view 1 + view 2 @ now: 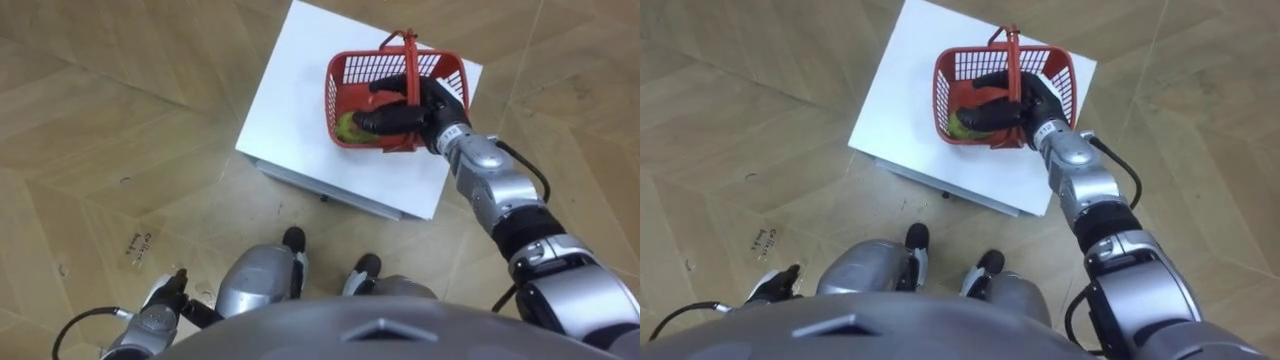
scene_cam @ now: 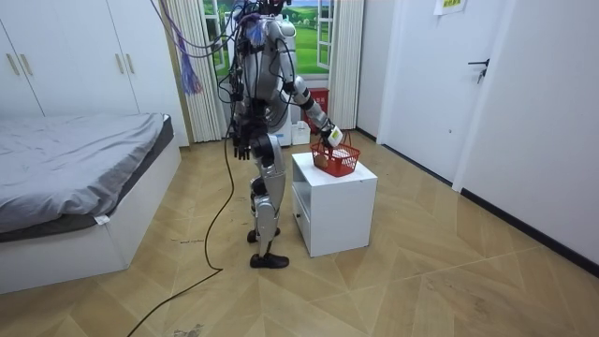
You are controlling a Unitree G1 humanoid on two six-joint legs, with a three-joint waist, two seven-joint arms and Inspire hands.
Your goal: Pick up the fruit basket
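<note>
A red plastic fruit basket [image 1: 345,75] with an upright handle [image 1: 407,50] stands at the far right of a small white cabinet [image 1: 300,110]. A yellow-green fruit [image 1: 349,126] lies in it. My right hand [image 1: 415,112] is inside the basket beneath the handle, which crosses over its back. Its fingers [image 1: 375,122] and thumb reach past the handle, loosely bent and not closed round it. In the room view the basket [image 2: 337,159] rests on the cabinet top [image 2: 351,176]. My left hand [image 1: 163,300] hangs at my side with relaxed fingers.
I stand on wooden floor [image 1: 120,120] right at the cabinet's front. A bed [image 2: 75,159] lies at the room view's left. Wardrobes [image 2: 65,56] and a curtained window [image 2: 309,37] are behind me, and a closed door [image 2: 430,84] is at the room view's right.
</note>
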